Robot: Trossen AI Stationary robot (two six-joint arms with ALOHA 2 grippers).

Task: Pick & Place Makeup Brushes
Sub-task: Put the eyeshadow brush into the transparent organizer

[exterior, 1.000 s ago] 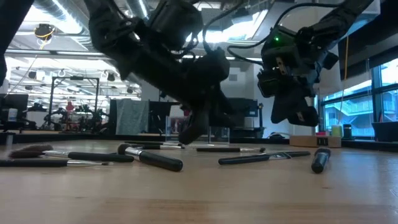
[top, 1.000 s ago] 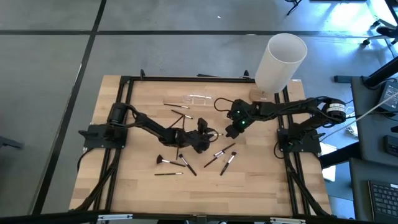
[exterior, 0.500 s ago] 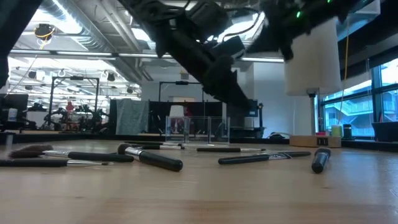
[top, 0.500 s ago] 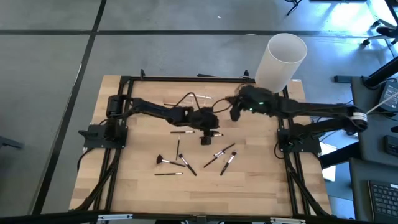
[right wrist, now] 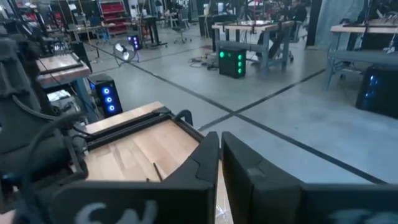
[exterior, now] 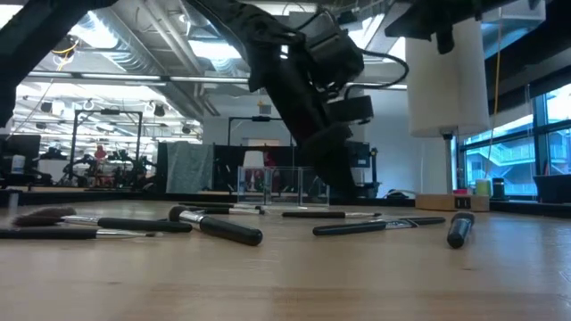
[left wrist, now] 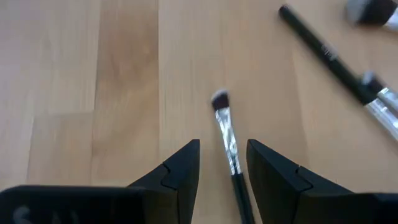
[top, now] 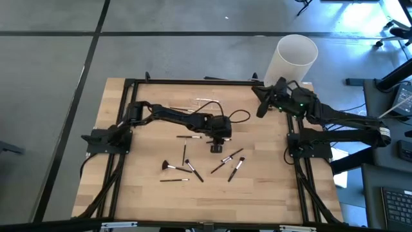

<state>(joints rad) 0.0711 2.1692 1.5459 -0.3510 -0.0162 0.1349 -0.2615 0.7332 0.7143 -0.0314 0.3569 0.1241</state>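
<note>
From above, the left tool point(top: 215, 143) hangs over the middle of the wooden surface point(top: 141, 193). Most makeup brushes point(top: 193, 169) lie loose just below it. The right tool point(top: 261, 108) is up near the far right corner, beside a tall white tube point(top: 290, 61).

From the low camera, the brushes point(exterior: 214, 225) lie flat in a row across the surface. The left arm point(exterior: 303, 80) reaches down behind them.

In the left wrist camera, the left tool point(left wrist: 222, 165) is spread apart. One thin brush point(left wrist: 229, 146) lies on the wood between its fingers point(left wrist: 180, 168), not pinched.

In the right wrist camera, the right tool point(right wrist: 220, 155) is pressed together and holds nothing.
</note>
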